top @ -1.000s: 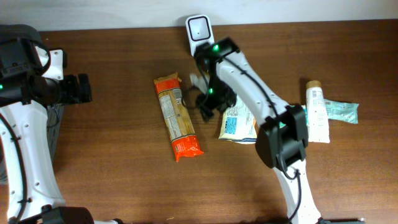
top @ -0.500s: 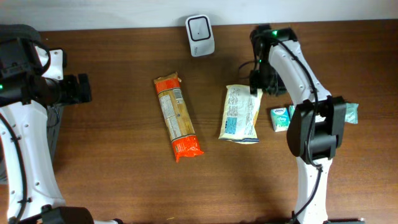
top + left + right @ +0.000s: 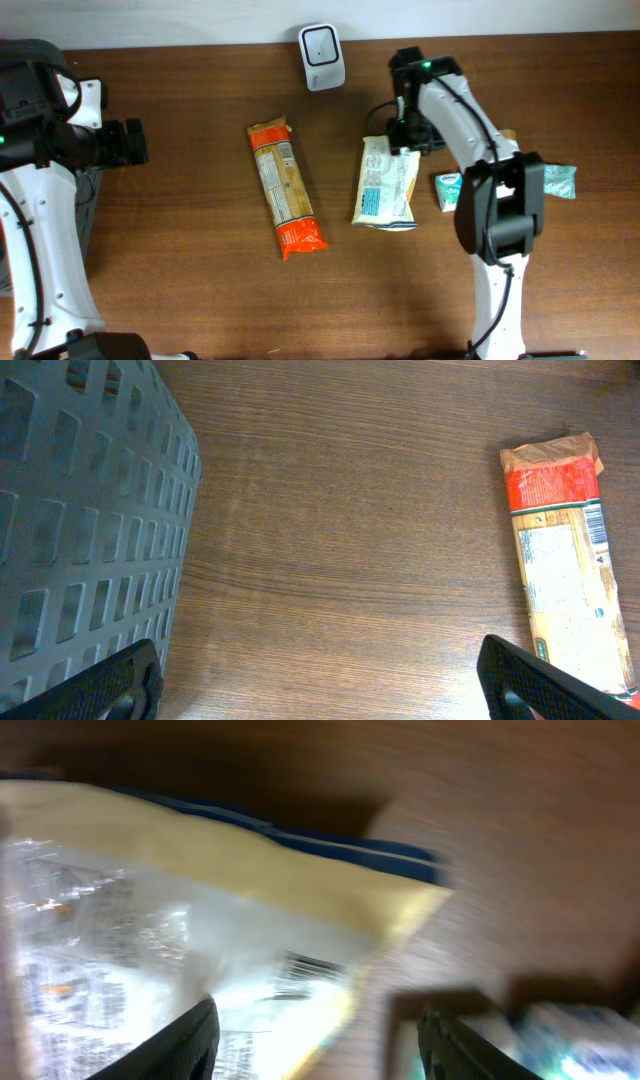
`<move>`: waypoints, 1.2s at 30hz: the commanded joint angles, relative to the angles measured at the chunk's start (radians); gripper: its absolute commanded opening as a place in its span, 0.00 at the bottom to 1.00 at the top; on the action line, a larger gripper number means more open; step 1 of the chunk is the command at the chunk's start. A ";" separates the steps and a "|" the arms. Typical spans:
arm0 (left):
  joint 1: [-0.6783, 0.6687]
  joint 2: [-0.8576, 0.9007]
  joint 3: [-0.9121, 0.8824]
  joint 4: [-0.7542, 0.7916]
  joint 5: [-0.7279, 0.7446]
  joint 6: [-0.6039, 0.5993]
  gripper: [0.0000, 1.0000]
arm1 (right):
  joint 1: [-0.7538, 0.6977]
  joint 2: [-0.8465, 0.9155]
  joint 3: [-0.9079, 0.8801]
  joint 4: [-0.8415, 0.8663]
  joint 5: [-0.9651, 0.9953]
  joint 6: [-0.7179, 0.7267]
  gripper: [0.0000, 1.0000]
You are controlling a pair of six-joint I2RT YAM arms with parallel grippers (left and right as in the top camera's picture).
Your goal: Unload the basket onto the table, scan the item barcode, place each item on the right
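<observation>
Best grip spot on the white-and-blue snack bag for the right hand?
Probably the flat sealed end of the snack bag nearest the scanner, from above: the bag lies flat, that seam is thin enough to pinch, and the right hand hovers open above it.

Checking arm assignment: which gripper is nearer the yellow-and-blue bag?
Right. The right gripper hovers at the top edge of the bag; the left gripper sits far off beside the grey basket.

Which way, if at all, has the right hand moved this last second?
Yes. In the overhead view the right hand went toward picture right: then below the white scanner box, now over the top edge of the white-and-blue plastic pouch.
</observation>
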State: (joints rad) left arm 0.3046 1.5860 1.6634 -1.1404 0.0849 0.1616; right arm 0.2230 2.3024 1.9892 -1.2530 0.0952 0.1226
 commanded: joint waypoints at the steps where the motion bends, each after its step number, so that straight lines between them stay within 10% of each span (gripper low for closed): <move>1: 0.006 -0.002 0.007 0.001 0.000 0.013 0.99 | 0.078 0.025 -0.006 0.031 -0.132 -0.173 0.63; 17: 0.006 -0.002 0.007 0.001 0.000 0.013 0.99 | 0.191 0.024 0.018 -0.029 -0.397 -0.443 0.66; 25: 0.006 -0.002 0.007 0.001 0.000 0.013 0.99 | 0.186 0.006 0.413 -0.425 -0.541 -0.507 0.69; 36: 0.006 -0.002 0.007 0.002 0.000 0.013 0.99 | 0.175 -0.473 0.589 -0.446 -0.269 -0.063 0.66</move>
State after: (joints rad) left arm 0.3046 1.5860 1.6634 -1.1408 0.0849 0.1616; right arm 0.4076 1.9617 2.5622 -1.6928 -0.2913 -0.0723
